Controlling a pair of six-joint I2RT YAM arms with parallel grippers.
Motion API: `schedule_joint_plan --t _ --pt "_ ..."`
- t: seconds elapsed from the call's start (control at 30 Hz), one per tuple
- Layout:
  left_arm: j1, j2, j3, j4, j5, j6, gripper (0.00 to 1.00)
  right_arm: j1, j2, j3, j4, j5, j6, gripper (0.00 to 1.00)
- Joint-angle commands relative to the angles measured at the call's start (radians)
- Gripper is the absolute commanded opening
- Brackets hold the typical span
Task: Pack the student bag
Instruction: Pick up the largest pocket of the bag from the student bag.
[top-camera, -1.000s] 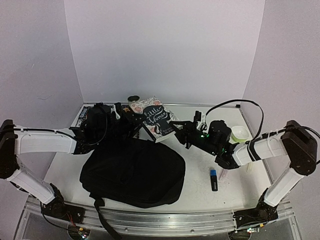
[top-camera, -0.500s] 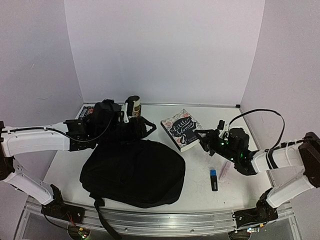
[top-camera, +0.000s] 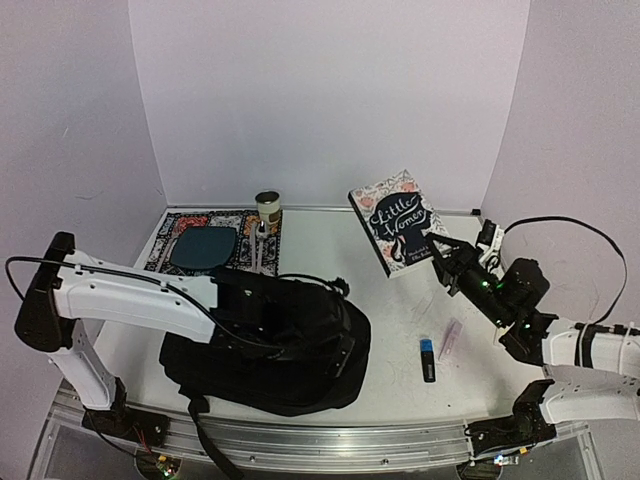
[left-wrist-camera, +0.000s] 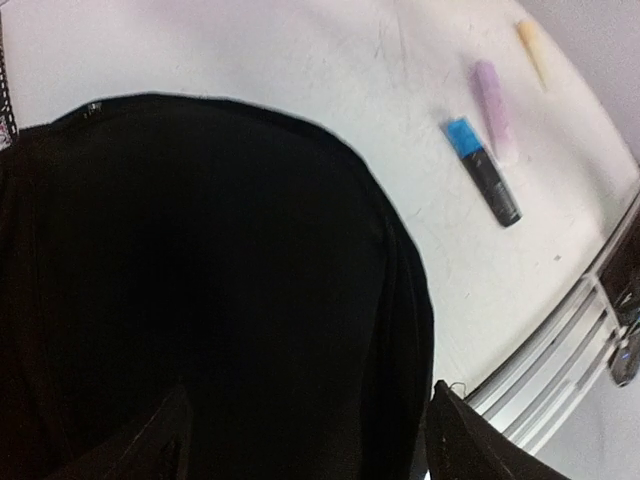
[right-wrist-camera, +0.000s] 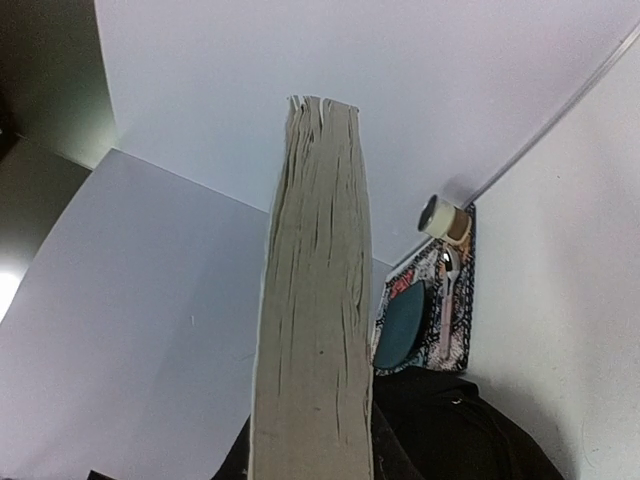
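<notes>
The student bag (top-camera: 280, 350), a floppy black backpack, lies flat at the front left of the table and fills the left wrist view (left-wrist-camera: 200, 280). My left gripper (top-camera: 255, 312) hovers low over its top, open, its fingers (left-wrist-camera: 455, 435) wide apart with only bag fabric below (left-wrist-camera: 310, 392). My right gripper (top-camera: 438, 250) is shut on a "Little Women" book (top-camera: 398, 220), held up in the air at the right, cover tilted toward the camera. The right wrist view shows the book's page edge (right-wrist-camera: 315, 300) standing between the jaws (right-wrist-camera: 312, 452).
A patterned mat (top-camera: 165, 240) at the back left carries a dark teal plate (top-camera: 205, 245) and a spoon (top-camera: 262, 245), with a small jar (top-camera: 267, 208) behind. A blue-capped marker (top-camera: 428, 358) and a pink stick (top-camera: 450, 340) lie right of the bag. A metal rail (top-camera: 330, 445) edges the front.
My left gripper came forward from the back mat area to above the bag and opened. My right gripper lifted the book up and to the right, off the table.
</notes>
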Motion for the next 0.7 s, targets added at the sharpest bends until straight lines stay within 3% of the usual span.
schedule_joint_plan --t 0.0,0.13,0.4,0.67 --pt "-0.05 0.123 0.151 -0.25 -0.142 0.004 0.85 -0.007 -0.084 -0.003 0.133 0.012 -0.029 0.0" --pt "-0.071 0.218 0.218 -0.331 -0.18 -0.008 0.88 -0.006 -0.113 -0.028 0.121 -0.001 -0.017 0.0" --pt "-0.134 0.296 0.305 -0.376 -0.126 0.017 0.99 -0.006 -0.144 -0.061 0.102 -0.007 -0.002 0.0" --pt "-0.121 0.358 0.293 -0.431 -0.184 -0.053 0.99 -0.007 -0.144 -0.065 0.103 -0.008 0.002 0.0"
